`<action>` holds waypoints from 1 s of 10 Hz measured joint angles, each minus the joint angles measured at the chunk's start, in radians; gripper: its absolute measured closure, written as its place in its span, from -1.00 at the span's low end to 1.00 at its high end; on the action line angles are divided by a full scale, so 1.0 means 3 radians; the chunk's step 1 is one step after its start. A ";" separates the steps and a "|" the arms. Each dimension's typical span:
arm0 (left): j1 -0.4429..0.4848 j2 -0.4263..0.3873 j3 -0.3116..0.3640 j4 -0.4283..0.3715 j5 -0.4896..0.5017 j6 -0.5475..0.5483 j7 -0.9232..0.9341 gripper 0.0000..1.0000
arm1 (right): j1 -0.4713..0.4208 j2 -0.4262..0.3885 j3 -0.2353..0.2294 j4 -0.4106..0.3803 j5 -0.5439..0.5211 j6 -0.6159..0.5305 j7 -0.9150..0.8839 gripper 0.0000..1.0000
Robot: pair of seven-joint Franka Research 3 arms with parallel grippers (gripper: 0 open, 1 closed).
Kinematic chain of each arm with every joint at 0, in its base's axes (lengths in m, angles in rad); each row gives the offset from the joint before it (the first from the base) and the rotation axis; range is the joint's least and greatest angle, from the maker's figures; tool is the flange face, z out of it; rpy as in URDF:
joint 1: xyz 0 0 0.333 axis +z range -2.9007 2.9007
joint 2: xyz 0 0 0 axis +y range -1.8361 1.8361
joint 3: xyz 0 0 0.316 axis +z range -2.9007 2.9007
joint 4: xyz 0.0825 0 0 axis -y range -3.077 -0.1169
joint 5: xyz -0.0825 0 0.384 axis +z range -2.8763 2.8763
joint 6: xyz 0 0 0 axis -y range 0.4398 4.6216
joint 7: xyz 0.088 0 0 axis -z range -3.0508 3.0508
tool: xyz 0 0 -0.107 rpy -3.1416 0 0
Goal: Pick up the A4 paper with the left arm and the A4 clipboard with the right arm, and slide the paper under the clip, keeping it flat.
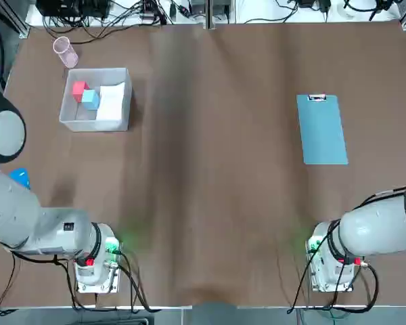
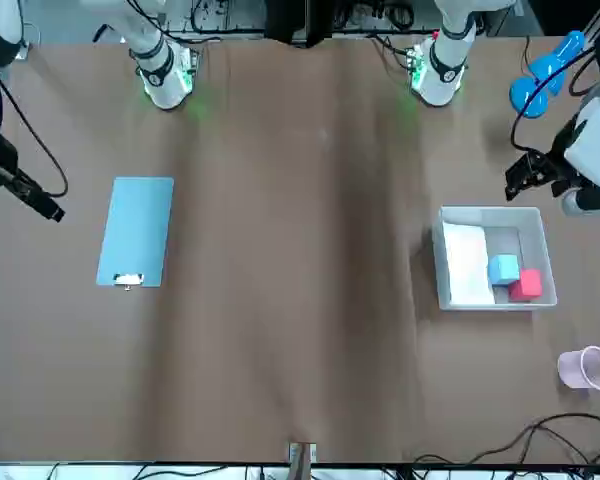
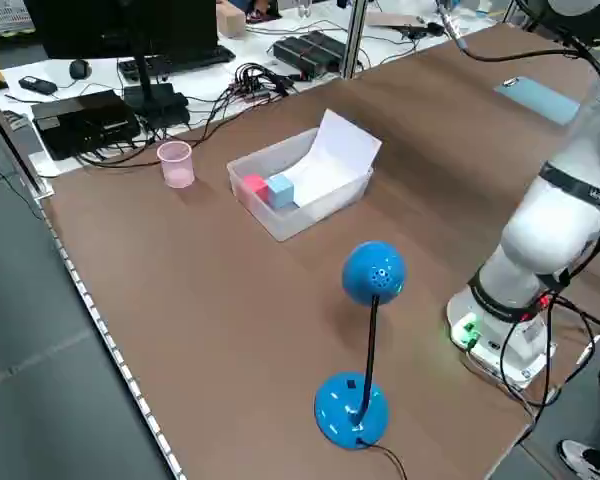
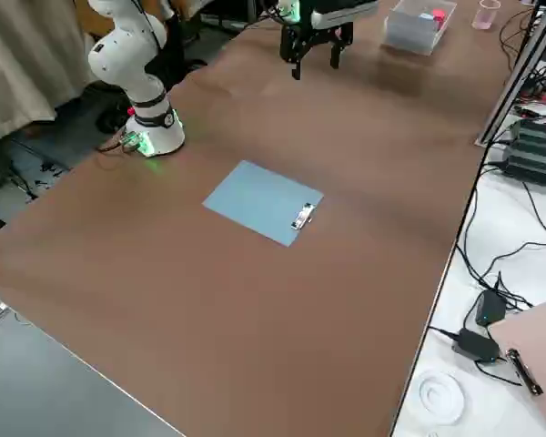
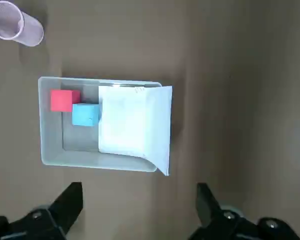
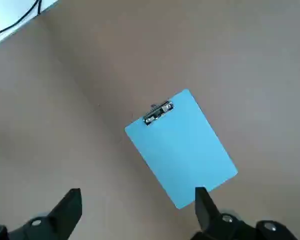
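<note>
The A4 clipboard (image 1: 323, 132) is a light-blue board lying flat on the brown table on my right side. Its silver clip (image 1: 317, 98) is on the far short edge. The A4 paper (image 5: 132, 120) is a white sheet standing bent inside a clear bin (image 5: 50, 160) on my left side, one edge leaning out over the bin's wall. My left gripper (image 5: 140, 189) hovers open above the table just short of the bin, holding nothing. High above the clipboard (image 6: 182, 150), my right gripper (image 6: 136, 196) is open too, with nothing between its fingers.
A red cube (image 1: 79, 90) and a blue cube (image 1: 90, 99) share the bin with the sheet. A pink cup (image 1: 65, 51) stands at the far left corner. A blue ball on a stand (image 3: 365, 330) is near the left arm's base. Cables run along the far edge.
</note>
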 joint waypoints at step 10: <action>-0.0060 0.0307 -0.0006 -0.0040 0.0010 0.0033 -0.0177 -1.00 | -0.0027 0.0017 -0.0003 -0.0072 0.0001 0.0237 -0.1085 -1.00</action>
